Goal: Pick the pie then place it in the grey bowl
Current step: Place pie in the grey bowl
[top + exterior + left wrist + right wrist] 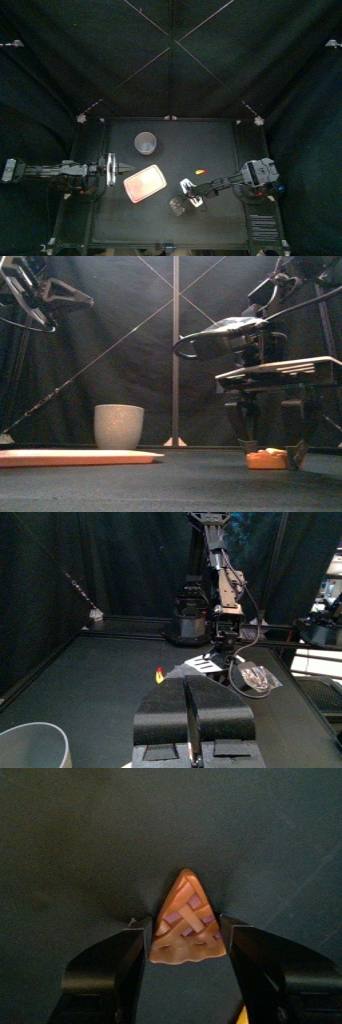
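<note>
Grey cup (pixel 146 146) behind pink tray (pixel 144 184)

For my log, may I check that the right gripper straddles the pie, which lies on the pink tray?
No: the pie lies on the bare table, not the pink tray, as the front view shows; the right gripper does straddle it.

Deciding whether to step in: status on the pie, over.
Right gripper open, straddling pie; pie not lifted. Left gripper shut, parked at left. Grey bowl upright; pink tray lies flat beside route, nothing tall blocking.
</note>
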`<move>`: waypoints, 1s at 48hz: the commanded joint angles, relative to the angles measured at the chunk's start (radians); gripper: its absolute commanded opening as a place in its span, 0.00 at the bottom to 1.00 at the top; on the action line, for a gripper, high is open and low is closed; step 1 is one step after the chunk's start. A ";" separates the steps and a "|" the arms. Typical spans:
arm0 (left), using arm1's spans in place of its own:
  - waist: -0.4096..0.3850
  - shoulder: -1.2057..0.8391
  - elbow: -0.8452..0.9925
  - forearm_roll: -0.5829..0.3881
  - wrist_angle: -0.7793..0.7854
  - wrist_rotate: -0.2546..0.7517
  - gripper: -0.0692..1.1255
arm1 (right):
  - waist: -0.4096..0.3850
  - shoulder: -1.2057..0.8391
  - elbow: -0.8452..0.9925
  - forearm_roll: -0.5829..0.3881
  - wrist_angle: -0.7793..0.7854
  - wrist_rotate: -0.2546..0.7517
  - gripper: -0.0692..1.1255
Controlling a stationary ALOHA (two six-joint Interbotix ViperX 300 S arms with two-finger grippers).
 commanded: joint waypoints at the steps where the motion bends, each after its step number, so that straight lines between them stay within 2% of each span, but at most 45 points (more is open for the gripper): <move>1: 0.002 0.005 -0.014 -0.003 -0.009 -0.002 0.04 | -0.031 0.002 -0.005 0.028 -0.005 -0.009 0.63; 6: 0.002 0.005 -0.012 -0.014 -0.008 0.000 0.04 | -0.034 -0.002 -0.009 0.029 -0.003 -0.009 0.56; 16: 0.002 0.005 -0.009 -0.018 -0.009 0.000 0.04 | -0.052 -0.057 -0.052 0.044 -0.018 0.008 0.56; 25: 0.002 0.003 -0.005 -0.020 -0.009 0.000 0.04 | -0.130 -0.130 -0.120 0.072 -0.123 0.040 0.56; 38: 0.003 0.003 0.009 -0.026 -0.009 0.002 0.04 | -0.319 -0.140 -0.183 0.101 -0.545 0.091 0.56; 48: 0.003 0.003 0.014 -0.026 -0.009 0.003 0.04 | -0.437 -0.061 -0.199 0.207 -0.962 0.140 0.56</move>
